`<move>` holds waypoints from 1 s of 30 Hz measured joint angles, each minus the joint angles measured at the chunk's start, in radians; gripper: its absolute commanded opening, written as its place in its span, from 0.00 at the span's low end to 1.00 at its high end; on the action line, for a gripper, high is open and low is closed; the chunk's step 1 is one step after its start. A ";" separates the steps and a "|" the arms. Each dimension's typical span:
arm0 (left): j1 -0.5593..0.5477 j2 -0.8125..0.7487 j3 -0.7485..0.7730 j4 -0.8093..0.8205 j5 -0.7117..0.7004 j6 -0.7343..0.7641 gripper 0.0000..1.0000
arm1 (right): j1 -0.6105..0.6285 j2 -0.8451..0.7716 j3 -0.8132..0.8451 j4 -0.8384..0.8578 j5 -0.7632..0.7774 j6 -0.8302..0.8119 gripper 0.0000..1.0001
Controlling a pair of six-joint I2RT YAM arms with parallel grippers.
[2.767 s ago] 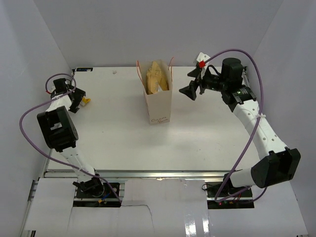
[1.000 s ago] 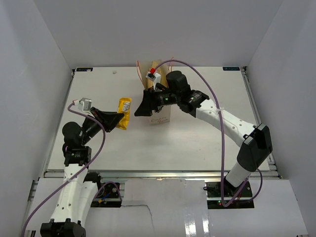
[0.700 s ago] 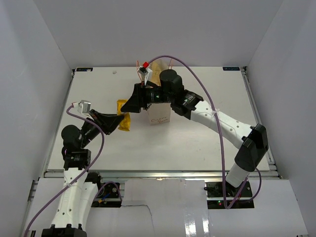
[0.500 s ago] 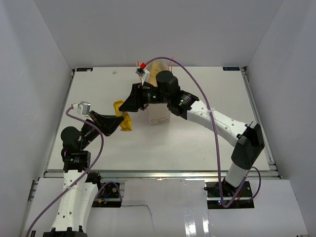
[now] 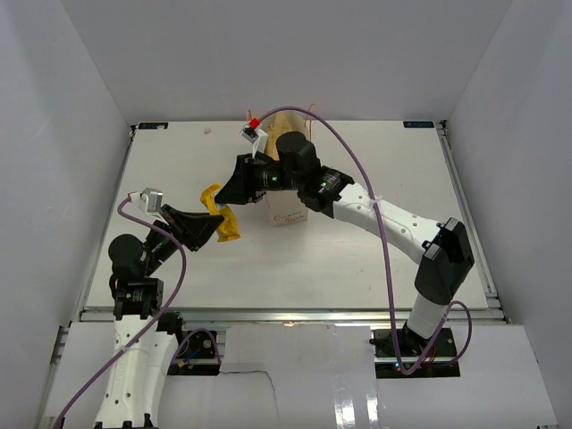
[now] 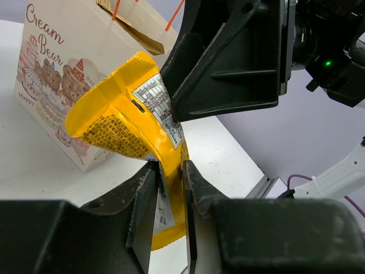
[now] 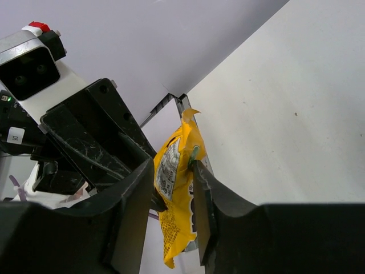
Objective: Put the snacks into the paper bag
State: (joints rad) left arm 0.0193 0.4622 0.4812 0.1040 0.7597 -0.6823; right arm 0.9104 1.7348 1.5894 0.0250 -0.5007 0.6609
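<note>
A yellow snack packet (image 5: pixel 223 217) hangs in the air left of the paper bag (image 5: pixel 290 210). My left gripper (image 5: pixel 214 229) is shut on its lower part; in the left wrist view both fingers press the yellow packet (image 6: pixel 122 123) at the left gripper (image 6: pixel 169 168). My right gripper (image 5: pixel 230 191) comes from the bag side, its jaws closed around the packet's upper end (image 7: pixel 177 188) at the right gripper (image 7: pixel 174 168). A brown-gold pouch (image 5: pixel 288 121) stands inside the bag. The bag's printed front (image 6: pixel 45 74) shows behind the packet.
The bag stands upright at mid table with thin orange handles (image 6: pixel 116 8). The right arm (image 5: pixel 375 210) stretches across the table over the bag's top. The table's near edge (image 5: pixel 268 311) runs in front of both bases.
The right gripper swung left from right of the bag to the yellow packet and its jaws narrowed onto it. The left gripper closed on the packet and lifted it up and to the right.
</note>
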 measured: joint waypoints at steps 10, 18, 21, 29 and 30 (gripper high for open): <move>0.000 0.012 0.000 0.000 0.003 0.000 0.49 | 0.001 0.004 0.000 0.000 0.004 -0.019 0.08; -0.001 0.015 0.005 -0.002 0.003 -0.011 0.77 | -0.009 0.006 0.006 0.000 -0.044 -0.109 0.08; -0.001 0.015 0.014 0.000 0.003 -0.005 0.91 | -0.029 0.006 0.031 0.001 -0.100 -0.155 0.08; -0.002 0.019 0.086 -0.014 -0.025 0.039 0.98 | -0.166 -0.016 0.148 0.003 -0.153 -0.274 0.08; -0.002 0.019 0.092 -0.019 -0.035 0.049 0.98 | -0.188 -0.026 0.164 -0.001 -0.145 -0.294 0.08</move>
State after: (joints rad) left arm 0.0177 0.4812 0.5732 0.0853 0.7242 -0.6334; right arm 0.7223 1.7092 1.7531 0.0242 -0.6460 0.3672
